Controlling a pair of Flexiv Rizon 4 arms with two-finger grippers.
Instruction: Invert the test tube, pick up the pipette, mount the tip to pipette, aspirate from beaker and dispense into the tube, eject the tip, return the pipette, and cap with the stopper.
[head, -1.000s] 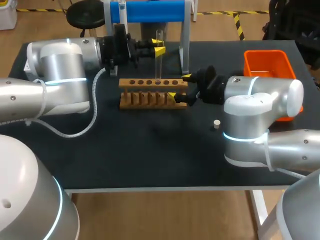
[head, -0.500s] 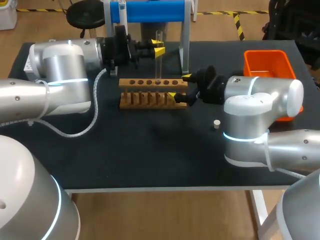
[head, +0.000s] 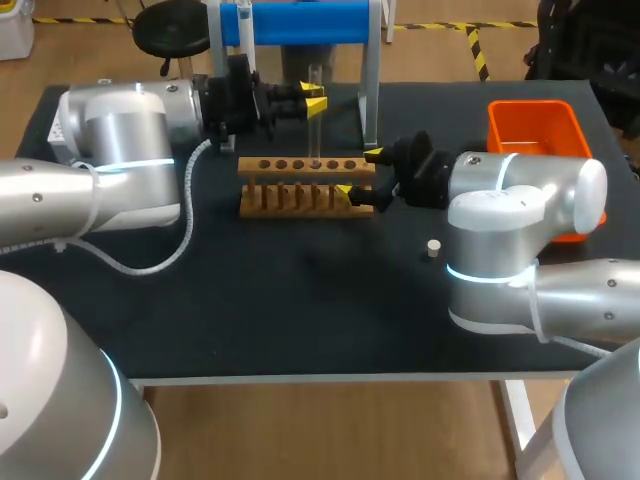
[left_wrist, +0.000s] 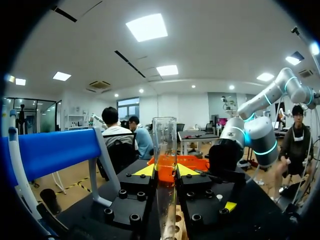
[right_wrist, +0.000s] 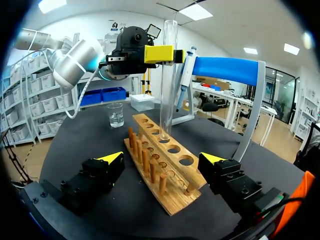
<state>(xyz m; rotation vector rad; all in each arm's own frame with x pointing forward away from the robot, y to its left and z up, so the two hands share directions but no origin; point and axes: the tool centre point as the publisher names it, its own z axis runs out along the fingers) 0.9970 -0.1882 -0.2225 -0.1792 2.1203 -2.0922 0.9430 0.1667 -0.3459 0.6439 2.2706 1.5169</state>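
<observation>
The test tube (head: 316, 130) stood straight up with its open mouth on top. Its bottom end was down in one of the middle holes of the wooden rack (head: 300, 190). The left end effector (head: 317, 96) was clenched on the test tube near its upper part, one yellow tip pressing on each side. Most of the glass hung below the tips and a short piece stuck up above them.

The job here looked like setting the test tube into the rack. To do that well, the left arm should keep the glass straight, go down slowly so it does not scrape the hole, and let go only once the bottom sits firm.

The right end effector (head: 358, 172) was released, with its two tips wide apart, one on each side of the rack's end. The test tube was ahead of it, further along the rack. The small stopper (head: 433, 247) lay on the desk (head: 300, 320) beside the right arm. The beaker (right_wrist: 115, 115) stood past the rack's far end.
</observation>
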